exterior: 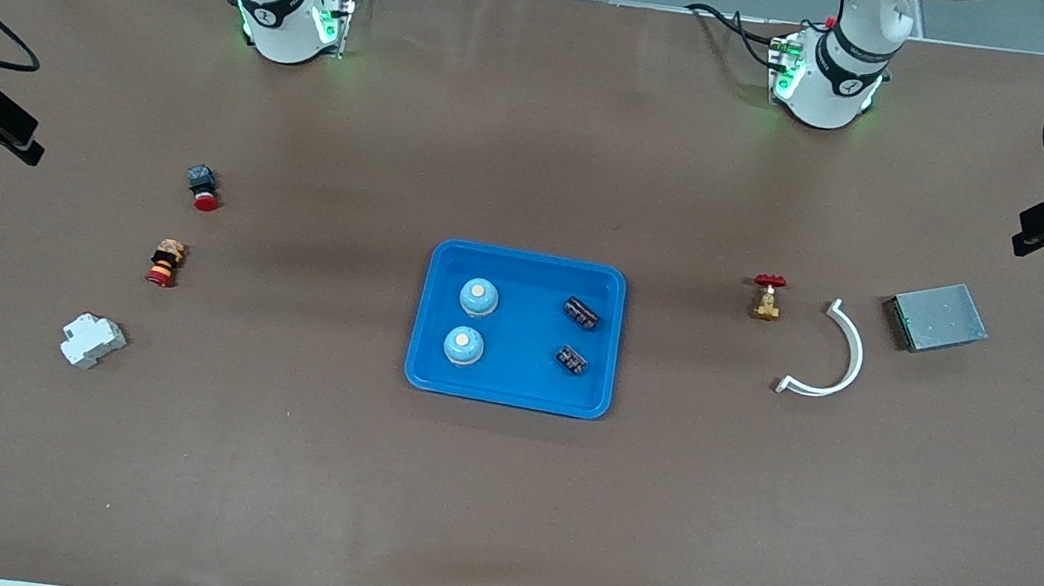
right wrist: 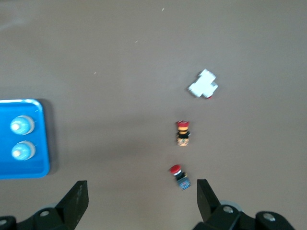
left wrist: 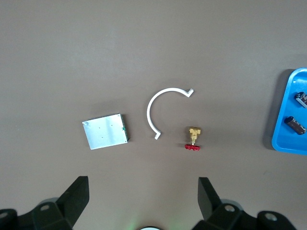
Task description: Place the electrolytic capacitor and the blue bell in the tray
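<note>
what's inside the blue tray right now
The blue tray holds two blue bells toward the right arm's end and two dark capacitors toward the left arm's end. Nothing covers them; whatever lies under them is hidden.

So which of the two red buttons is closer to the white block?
The striped button, with black and orange bands. It lies nearer the front camera, closer to the white block than the dark-bodied button.

White arms point(exterior: 267, 7), black bands, green base lights, black cables.
</note>
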You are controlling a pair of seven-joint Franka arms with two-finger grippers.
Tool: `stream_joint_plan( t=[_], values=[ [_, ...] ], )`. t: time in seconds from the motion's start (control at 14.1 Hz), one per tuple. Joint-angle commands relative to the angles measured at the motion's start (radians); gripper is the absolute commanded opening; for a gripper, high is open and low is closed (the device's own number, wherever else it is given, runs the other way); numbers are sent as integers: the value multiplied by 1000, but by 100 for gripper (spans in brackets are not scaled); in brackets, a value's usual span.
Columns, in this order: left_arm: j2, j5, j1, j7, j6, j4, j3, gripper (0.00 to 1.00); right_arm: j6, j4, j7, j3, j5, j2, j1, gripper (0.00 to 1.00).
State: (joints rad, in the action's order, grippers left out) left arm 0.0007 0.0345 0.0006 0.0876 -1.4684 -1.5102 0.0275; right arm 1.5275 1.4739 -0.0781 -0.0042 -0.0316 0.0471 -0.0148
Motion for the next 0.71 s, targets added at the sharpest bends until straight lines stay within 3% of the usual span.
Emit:
stream_joint_plan(
  t=[0.0, 0.64],
  values=[
    [-10, 15, 1, -14, 13, 2, 3, 100, -26, -26, -28, -5, -42, 10, -2, 100],
    [-19, -15, 16, -14, 17, -5, -1, 100, -26, -29, -11, -2, -14, 13, 3, 100]
  ],
)
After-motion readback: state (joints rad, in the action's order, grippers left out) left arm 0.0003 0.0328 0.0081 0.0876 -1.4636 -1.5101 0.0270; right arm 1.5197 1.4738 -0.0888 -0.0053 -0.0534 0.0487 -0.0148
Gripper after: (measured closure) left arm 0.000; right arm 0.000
